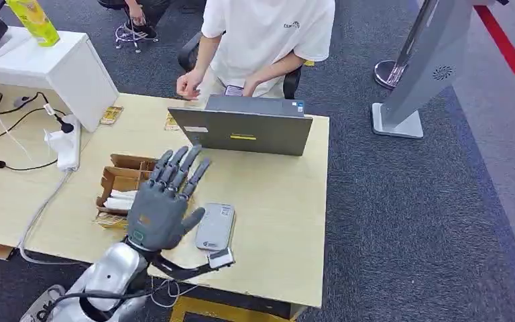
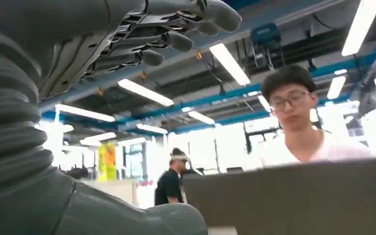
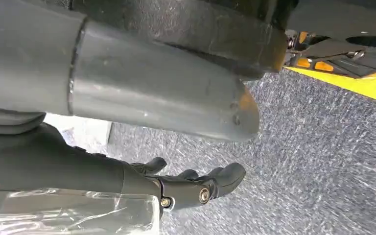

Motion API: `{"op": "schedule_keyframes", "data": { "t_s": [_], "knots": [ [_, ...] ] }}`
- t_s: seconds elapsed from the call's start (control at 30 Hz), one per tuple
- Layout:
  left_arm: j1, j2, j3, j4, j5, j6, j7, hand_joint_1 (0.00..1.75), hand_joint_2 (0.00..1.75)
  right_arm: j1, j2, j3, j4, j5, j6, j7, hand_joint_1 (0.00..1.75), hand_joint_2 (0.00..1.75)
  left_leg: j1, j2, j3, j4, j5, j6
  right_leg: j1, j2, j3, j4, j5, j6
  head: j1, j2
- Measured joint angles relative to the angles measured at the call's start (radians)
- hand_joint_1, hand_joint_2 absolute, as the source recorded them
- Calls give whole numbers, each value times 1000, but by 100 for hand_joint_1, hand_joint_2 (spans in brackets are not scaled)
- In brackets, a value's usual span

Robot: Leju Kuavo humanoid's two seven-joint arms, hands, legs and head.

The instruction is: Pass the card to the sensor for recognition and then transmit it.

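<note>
My left hand (image 1: 163, 201) hovers above the wooden table (image 1: 275, 221) with its fingers spread and nothing in it. Its fingers (image 2: 176, 29) and thumb (image 2: 166, 218) stand far apart in the left wrist view. Just right of the hand lies a flat grey sensor (image 1: 215, 226) with a small white tag (image 1: 220, 258) at its far end. Left of the hand, an open cardboard box (image 1: 122, 180) holds white cards (image 1: 119, 200). My right hand (image 3: 196, 188) hangs low over the carpet, fingers loosely extended and holding nothing.
A grey laptop (image 1: 243, 129) stands open at the table's far edge, with a seated person (image 1: 261, 40) in a white shirt behind it. Cables and a power strip (image 1: 67, 144) lie at the left by a white box (image 1: 53, 64). A grey kiosk stand (image 1: 416, 74) rises at the right.
</note>
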Motion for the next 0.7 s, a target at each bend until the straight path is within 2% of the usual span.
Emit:
{"op": "schedule_keyframes", "data": {
  "t_s": [0.23, 0.4, 0.53, 0.7],
  "knots": [
    [199, 20, -23, -38, -9, 24, 11, 0, 175, 0, 0, -17, 0, -4, 0, 5, 0, 0, 1, 0, 1, 0, 0, 0, 0, -1, 0, 0, -1, -1, -1, 0],
    [265, 33, -20, -38, 17, -69, 15, 0, 175, 1, 0, -24, 0, -4, 0, 5, 0, 0, 1, -1, 1, 0, 0, 0, 1, -1, 1, 1, 0, -1, 0, 0],
    [285, 50, 3, -35, 22, -161, 52, 0, 175, 0, 0, -25, 0, 3, 0, 10, 0, 0, 1, -1, 1, 0, 0, 0, 1, -2, 1, 1, 0, -1, 0, 0],
    [293, 64, 71, -6, 42, -182, 74, 0, 175, 0, 0, -25, 0, 8, 0, 13, 0, 0, 1, -1, 1, 0, 0, 0, 1, -2, 2, 1, 0, -1, -1, 0]
  ]
}}
